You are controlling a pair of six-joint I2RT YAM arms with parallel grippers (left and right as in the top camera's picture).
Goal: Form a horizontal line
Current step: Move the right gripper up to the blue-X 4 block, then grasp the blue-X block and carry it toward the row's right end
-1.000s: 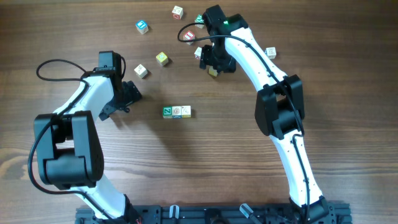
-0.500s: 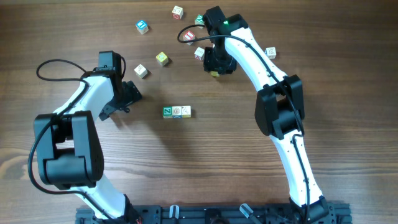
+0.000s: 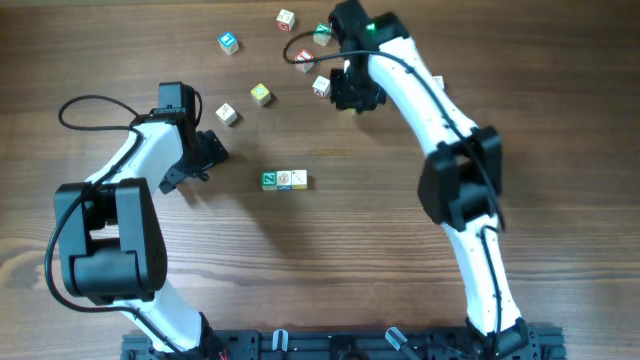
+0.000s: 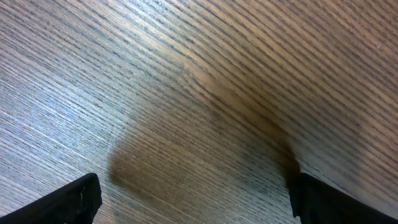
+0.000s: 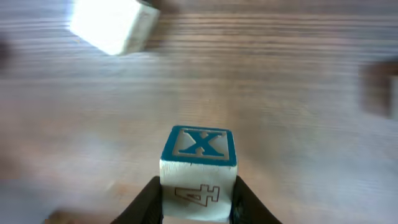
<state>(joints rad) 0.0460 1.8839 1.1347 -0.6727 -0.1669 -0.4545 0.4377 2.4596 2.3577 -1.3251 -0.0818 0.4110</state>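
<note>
Your right tool (image 5: 199,202) had clamped onto the blue X cube (image 5: 199,152), where a second before its jaws stood apart, and that arm had lifted up off the desk. Your left tool (image 4: 196,202) hung with jaws wide apart over bare desk (image 4: 186,93). One row (image 3: 285,179) of three cubes lay mid-desk, well apart from both tools. Eight loose cubes (image 3: 229,42) lay scattered beyond.

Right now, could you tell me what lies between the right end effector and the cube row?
Bare table between the right end effector and the row, in the overhead view.
</note>
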